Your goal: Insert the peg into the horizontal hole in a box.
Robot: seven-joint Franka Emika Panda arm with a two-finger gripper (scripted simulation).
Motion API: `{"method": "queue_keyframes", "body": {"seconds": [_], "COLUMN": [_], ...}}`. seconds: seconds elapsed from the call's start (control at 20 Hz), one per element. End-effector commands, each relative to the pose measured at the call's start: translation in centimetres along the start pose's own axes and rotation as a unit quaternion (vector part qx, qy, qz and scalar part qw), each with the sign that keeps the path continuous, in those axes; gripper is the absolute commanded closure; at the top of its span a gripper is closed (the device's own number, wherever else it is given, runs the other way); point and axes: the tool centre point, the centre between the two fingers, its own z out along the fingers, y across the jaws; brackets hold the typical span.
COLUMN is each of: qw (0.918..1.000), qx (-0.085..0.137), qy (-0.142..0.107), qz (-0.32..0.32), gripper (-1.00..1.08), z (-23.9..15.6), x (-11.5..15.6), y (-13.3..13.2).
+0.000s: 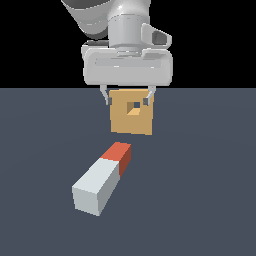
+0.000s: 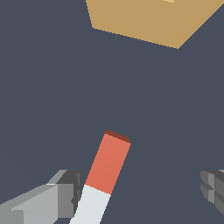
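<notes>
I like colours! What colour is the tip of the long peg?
Orange-red, on the peg; the rest is pale grey-white. Wrist view shows it best.

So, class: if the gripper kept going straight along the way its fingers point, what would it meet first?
Probably the peg. In the wrist view it lies between the open gripper's fingers, close beside one; depth is uncertain.

No text, label, brand mark, number or sign can be read in either view. The tan box (image 1: 131,120), the peg (image 1: 102,179) with its orange-red end, the robot's grey tool (image 1: 127,98) and the dark worktop (image 1: 200,200) all show plain, unmarked surfaces.
</notes>
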Motion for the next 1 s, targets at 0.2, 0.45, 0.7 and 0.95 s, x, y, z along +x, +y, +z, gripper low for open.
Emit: {"method": "queue_keyframes", "body": {"seconds": [0.2, 0.45, 0.7, 0.95], "qw": [1.0, 0.9992, 0.9954, 0.9887], "qx": [0.0, -0.002, -0.005, -0.007], "qy": [0.0, -0.001, -0.001, -0.002], "qz": [0.008, 0.04, 0.096, 0.149], "gripper": [-0.92, -0.92, -0.92, -0.92], "z": [0.4, 1.9, 4.5, 7.0], "x": [-0.6, -2.9, -6.9, -10.4], "y": [-0.2, -0.9, -2.6, -4.6]}}
